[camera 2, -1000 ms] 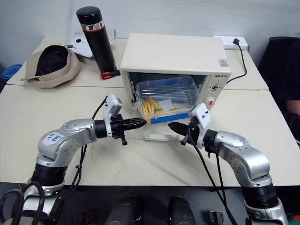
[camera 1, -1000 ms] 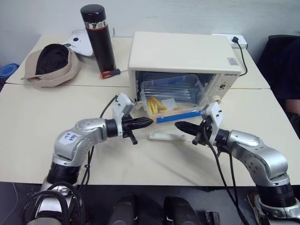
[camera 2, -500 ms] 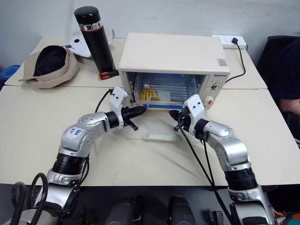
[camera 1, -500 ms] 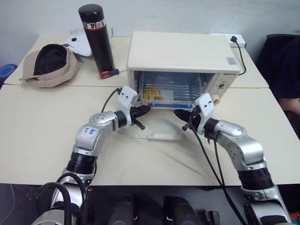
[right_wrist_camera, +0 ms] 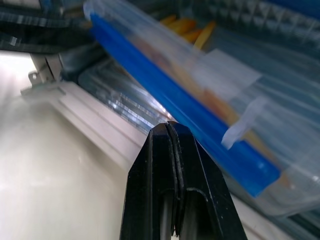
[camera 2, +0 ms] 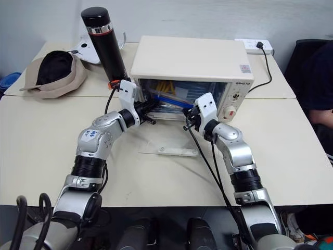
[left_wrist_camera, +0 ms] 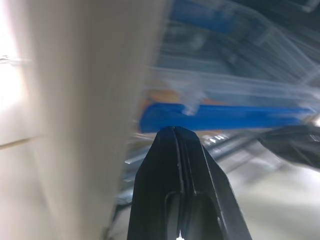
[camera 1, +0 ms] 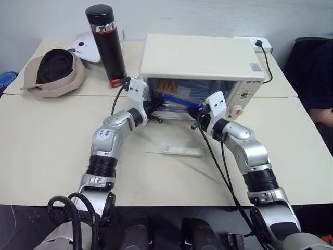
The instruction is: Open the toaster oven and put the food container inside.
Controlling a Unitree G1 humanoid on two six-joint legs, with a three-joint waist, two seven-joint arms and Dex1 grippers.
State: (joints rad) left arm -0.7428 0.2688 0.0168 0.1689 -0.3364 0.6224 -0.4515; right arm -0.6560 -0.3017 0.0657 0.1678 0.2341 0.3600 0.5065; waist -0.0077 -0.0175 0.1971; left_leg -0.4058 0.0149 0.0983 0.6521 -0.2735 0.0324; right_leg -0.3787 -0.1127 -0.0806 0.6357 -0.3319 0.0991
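Observation:
The cream toaster oven stands at the middle back of the table with its glass door folded down flat in front. The clear food container, with a blue clip and yellow strips, lies tilted inside the oven's opening. My left gripper is shut and points into the left side of the opening, its tip just under the container's blue clip. My right gripper is shut too, aimed at the container's front edge from the right, over the door hinge. Nothing is held by either one.
A tall black flask stands left of the oven, with a red-handled screwdriver at its foot. A tan cap lies at the far left. A black cord runs from the oven to a white power strip.
Both arms have stretched forward to the oven's mouth. The food container, which stuck out over the lowered door, has slid back inside the oven.

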